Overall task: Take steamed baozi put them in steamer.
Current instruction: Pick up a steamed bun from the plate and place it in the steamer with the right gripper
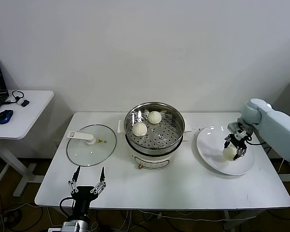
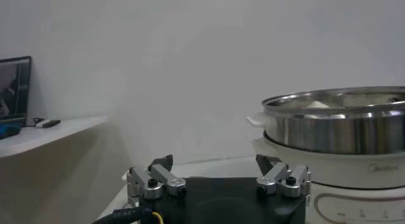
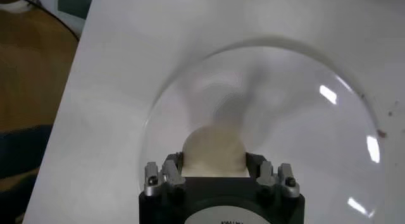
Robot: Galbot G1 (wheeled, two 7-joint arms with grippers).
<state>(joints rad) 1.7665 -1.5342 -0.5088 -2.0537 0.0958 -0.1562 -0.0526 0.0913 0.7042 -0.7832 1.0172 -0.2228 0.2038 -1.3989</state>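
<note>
Table (image 1: 174,188), white and long, carries everything in the head view, with a smaller side desk (image 1: 24,108) standing apart off its left end. Near the table's middle sits the steamer (image 1: 154,126), a shiny steel basket with a perforated floor on a white cooker base; two steamed baozi (image 1: 139,129) lie inside it, one toward the left wall and the other just behind it toward the back. Left of the steamer, flat on the table, lies a glass lid (image 1: 92,145) with a white handle. To the steamer's right rests a round white plate (image 1: 210,145). Over that plate the right gripper (image 1: 234,147) reaches down from its pale arm, and its fingers are closed around a third bun (image 1: 229,152), which is held above the plate's surface between them. At the table's near edge the left gripper (image 1: 87,181) waits, fingers spread wide and pointing forward, holding nothing.
</note>
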